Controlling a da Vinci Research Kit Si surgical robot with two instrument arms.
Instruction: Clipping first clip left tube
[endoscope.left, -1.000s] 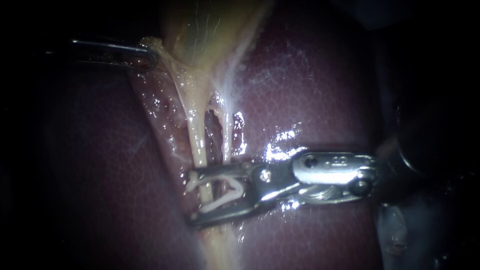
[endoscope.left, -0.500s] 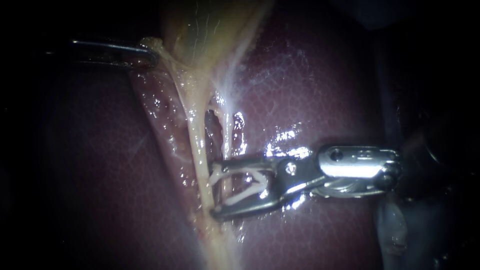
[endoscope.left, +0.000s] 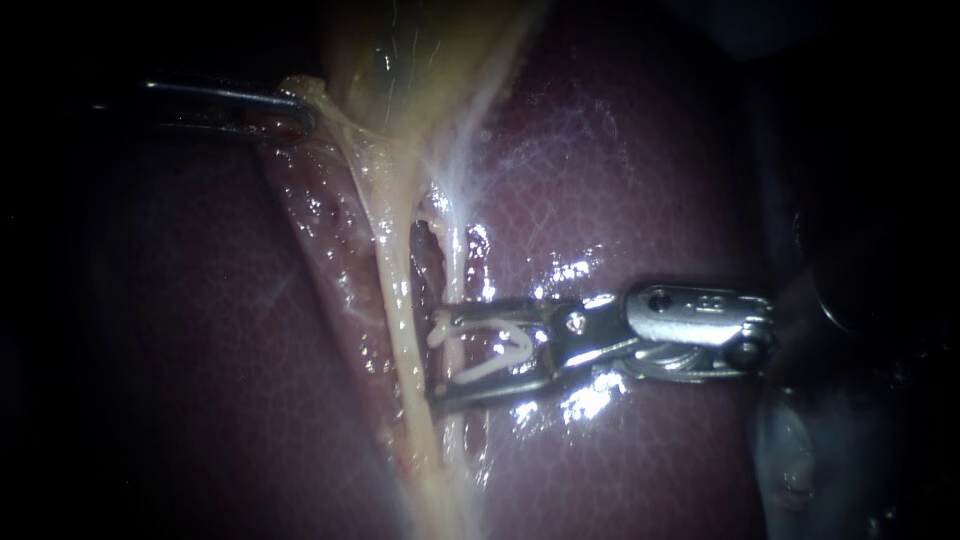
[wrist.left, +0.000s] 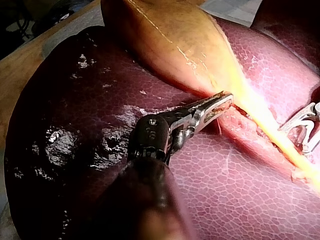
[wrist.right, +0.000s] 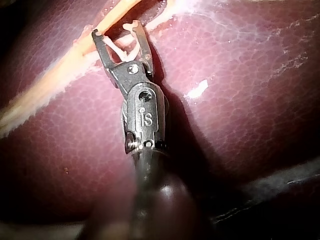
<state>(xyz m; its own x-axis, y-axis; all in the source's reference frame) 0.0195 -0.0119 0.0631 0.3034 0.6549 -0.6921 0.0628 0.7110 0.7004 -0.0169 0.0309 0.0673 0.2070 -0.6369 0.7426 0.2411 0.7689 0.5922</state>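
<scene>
The pale yellow left tube (endoscope.left: 397, 290) runs down from the gallbladder (endoscope.left: 400, 60); a thinner right tube (endoscope.left: 455, 265) lies beside it. My right instrument (endoscope.left: 438, 358) comes in from the right, its jaws standing apart and holding a white clip (endoscope.left: 500, 355) between them. Their tips end just right of the left tube, and the thin right tube passes between them. In the right wrist view this instrument (wrist.right: 116, 30) carries the clip (wrist.right: 122, 47) up against the tubes. My left instrument (endoscope.left: 300, 108) is shut on the gallbladder's lower edge (wrist.left: 220, 102), pulling it sideways.
Dark red liver (endoscope.left: 620, 180) surrounds the tubes on both sides, wet and glinting near the right instrument. The yellow gallbladder body (wrist.left: 170, 40) lies ahead of the left instrument. A wooden board edge (wrist.left: 30, 55) shows beyond the liver.
My right instrument has drawn back to the right: its tips straddled both tubes a second ago and now stop just short of the left tube. Its jaws stand slightly narrower. The left instrument has held still.
</scene>
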